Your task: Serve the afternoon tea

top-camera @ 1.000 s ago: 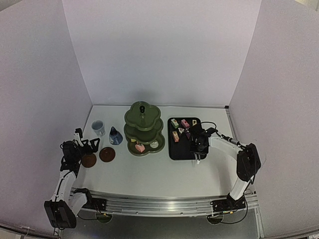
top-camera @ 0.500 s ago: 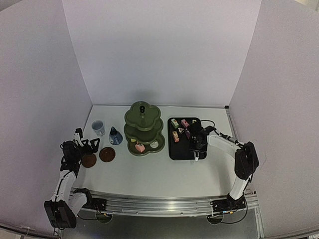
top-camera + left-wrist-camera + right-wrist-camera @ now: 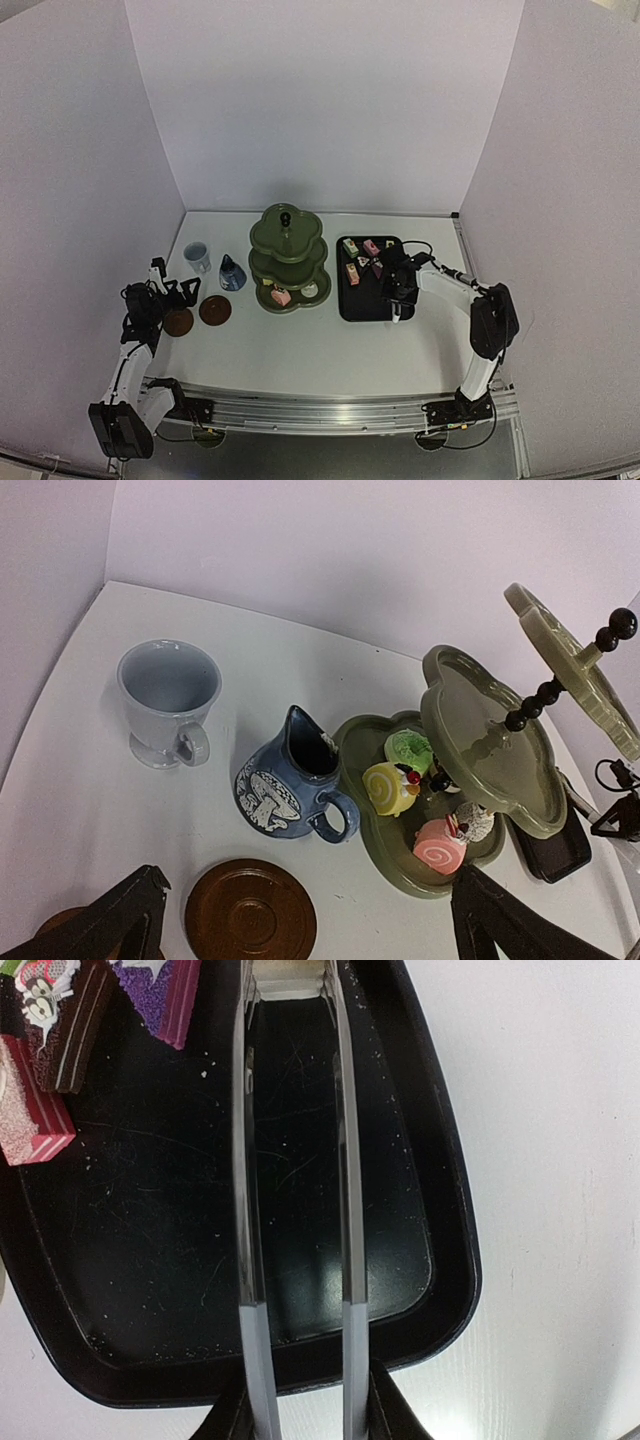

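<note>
left pincer (image 3: 305, 890): wide open, nothing in it, hanging low over the near-left part of the table (image 3: 310, 350)
left coaster (image 3: 178, 322): round, brown, flat on the table, and half hidden behind a finger in the wrist view
right coaster (image 3: 250, 912): same kind, just beside the first and lying between the spread fingers
right pincer (image 3: 305, 1415): clenched on the metal tongs (image 3: 356, 1360), with one finger pressed against the outside of each arm, right at the near rim of the tray
tongs: both arms run over the right side of the tray toward the far end. Between them is something pale at the very edge of the wrist view, too cut off to tell what it is
black tray (image 3: 150, 1250): on the table right of the stand, crumbs all over the bare floor
tray cakes: brown slice (image 3: 62, 1020), pink piece (image 3: 25, 1110) and purple piece (image 3: 165, 995), all bunched at the far left, clear of the tongs
blue jug (image 3: 285, 792): upright, just left of the stand, behind the right coaster
pale cup (image 3: 168, 702): upright, left of the jug and a bit further back
green stand (image 3: 288, 258): three lobed tiers, mid-table
stand cakes: all on the bottom tier, namely green donut (image 3: 410, 748), yellow roll (image 3: 388, 787) and pink swirl roll (image 3: 440, 848)
</note>
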Action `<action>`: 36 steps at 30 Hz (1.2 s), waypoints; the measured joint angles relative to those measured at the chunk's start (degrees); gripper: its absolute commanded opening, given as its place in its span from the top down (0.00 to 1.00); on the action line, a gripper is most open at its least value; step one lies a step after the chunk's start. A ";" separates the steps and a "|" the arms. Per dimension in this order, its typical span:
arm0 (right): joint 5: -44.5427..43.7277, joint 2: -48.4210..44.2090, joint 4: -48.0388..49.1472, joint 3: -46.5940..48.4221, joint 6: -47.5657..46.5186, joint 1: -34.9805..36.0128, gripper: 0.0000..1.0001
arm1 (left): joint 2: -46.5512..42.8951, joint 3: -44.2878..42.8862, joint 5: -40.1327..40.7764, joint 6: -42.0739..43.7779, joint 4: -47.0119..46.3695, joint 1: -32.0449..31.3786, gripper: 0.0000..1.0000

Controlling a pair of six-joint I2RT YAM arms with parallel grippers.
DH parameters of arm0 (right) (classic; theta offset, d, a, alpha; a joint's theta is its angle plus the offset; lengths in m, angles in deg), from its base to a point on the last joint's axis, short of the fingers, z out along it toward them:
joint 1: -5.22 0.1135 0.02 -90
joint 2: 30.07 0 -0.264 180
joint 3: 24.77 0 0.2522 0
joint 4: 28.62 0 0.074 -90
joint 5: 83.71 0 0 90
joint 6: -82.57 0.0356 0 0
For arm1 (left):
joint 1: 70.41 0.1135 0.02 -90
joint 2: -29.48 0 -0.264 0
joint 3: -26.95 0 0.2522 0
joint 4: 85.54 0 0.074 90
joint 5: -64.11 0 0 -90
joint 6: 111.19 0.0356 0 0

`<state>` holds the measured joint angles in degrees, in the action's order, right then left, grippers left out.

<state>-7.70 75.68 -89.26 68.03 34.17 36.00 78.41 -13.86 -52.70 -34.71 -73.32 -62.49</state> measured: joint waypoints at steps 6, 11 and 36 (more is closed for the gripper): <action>0.07 -1.04 1.13 -1.68 0.46 0.04 0.99 | 0.00 0.00 0.00 0.00 0.00 0.00 0.00; 0.26 -3.24 0.55 -3.31 0.74 0.03 1.00 | 0.00 0.00 0.00 0.00 0.00 0.00 0.00; 5.06 -18.50 -5.28 3.00 -16.13 -0.12 1.00 | -0.82 -1.03 -0.02 -0.42 2.70 0.00 0.00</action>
<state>-2.64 57.17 -94.54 71.03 18.04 35.88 77.59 -14.89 -52.72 -35.13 -70.61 -62.49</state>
